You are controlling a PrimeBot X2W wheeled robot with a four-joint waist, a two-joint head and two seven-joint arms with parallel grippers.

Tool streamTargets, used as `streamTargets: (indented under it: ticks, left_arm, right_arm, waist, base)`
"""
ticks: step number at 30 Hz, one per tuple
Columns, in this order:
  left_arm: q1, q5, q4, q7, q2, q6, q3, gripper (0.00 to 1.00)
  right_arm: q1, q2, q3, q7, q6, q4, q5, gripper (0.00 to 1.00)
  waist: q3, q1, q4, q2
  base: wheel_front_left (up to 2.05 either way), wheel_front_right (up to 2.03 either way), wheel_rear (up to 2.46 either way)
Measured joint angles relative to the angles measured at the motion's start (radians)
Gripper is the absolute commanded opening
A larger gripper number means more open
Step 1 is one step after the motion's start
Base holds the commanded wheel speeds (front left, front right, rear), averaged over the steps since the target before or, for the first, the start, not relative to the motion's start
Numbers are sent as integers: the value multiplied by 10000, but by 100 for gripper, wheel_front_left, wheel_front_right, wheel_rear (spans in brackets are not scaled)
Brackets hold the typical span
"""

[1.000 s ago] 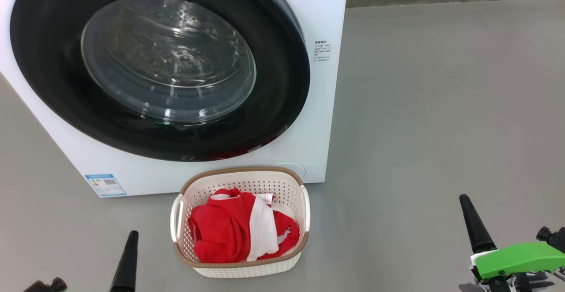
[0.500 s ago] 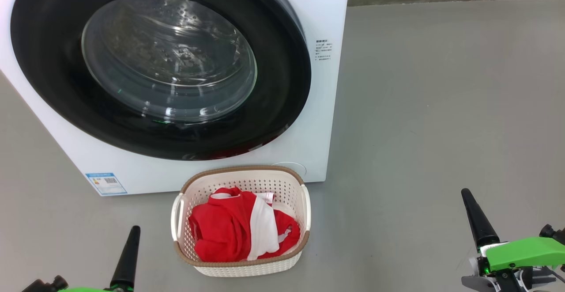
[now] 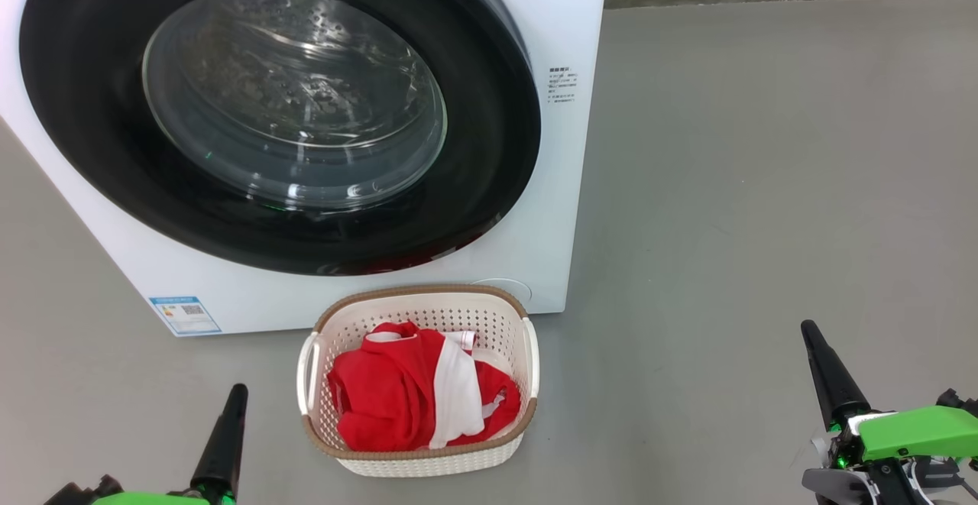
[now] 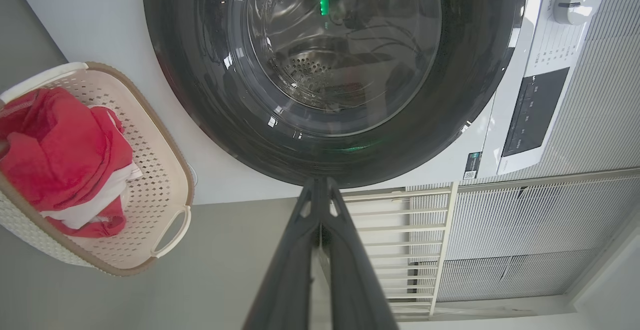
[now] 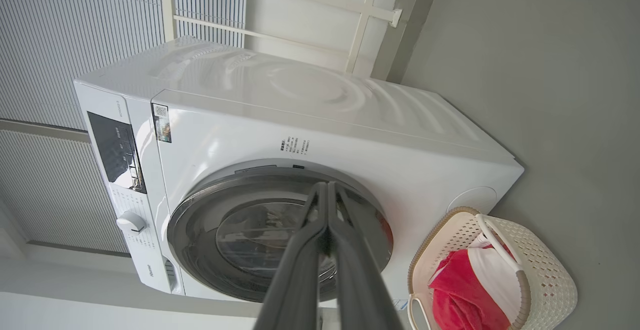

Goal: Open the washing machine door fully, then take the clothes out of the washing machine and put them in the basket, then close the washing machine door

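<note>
Washer side: one big white boxy front-loading washing machine (image 3: 569, 184) on a grey floor (image 3: 764, 184), front facing the robot. Its one large round door with glossy black rim and bulging glass window (image 3: 294, 100) is shut flat against the front. Perforated steel drum (image 4: 312, 68) shows through the glass.

Basket: one small cream perforated plastic basket with a brown woven-look rim (image 3: 416, 291), upright on the floor just in front of the machine's lower right front, below the door. Two white handles, one left, one right. Long side looks parallel to the machine front, but foreshortening makes that uncertain.

Clothes: one heap of bright red fabric with white panels (image 3: 390, 402), inside the basket and filling most of it. Garment count: cannot tell.

Grippers: two. Left gripper (image 3: 238, 392) is low and left of the basket, right gripper (image 3: 808, 329) well off to the right. Both are apart from everything. Each has its fingers pressed together tip to tip and holds nothing; the wrist views agree. Long axes point towards the machine, leaning slightly inward.

Around:
- blue sticker (image 3: 186, 315) at the lower left front
- round white cap (image 3: 506, 289) at the base, right behind the basket rim
- white dial (image 4: 571, 1)
- dark control panel (image 4: 535, 113)
- white railing (image 4: 400, 230) behind the machine

The basket sits between the grippers and the machine's base.
</note>
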Motion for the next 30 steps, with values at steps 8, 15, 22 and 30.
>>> streamTargets:
  ticks: [8, 15, 22, 30]
  left_arm:
    - [-199, -963, 44, 217, -2, 0, -4, 0]
    - [-199, -1058, 65, 247, -2, 0, -4, 0]
    - [-199, -1058, 65, 247, -2, 0, -4, 0]
    - [-199, -1058, 67, 247, -2, 0, -4, 0]
  right_arm:
    - [-92, 0, -65, 240, 0, 15, 811, 0]
    - [-200, 0, -79, 251, 0, 19, 940, 0]
    - [-200, 0, -84, 251, 0, 19, 940, 0]
    - [-200, 0, -86, 251, 0, 19, 940, 0]
  waist:
    - [18, 0, 17, 0]
    - [18, 0, 18, 0]
    - [18, 0, 18, 0]
    - [18, 0, 18, 0]
  base:
    - [0, 0, 0]
    - [0, 0, 0]
    - [0, 0, 0]
    - [0, 0, 0]
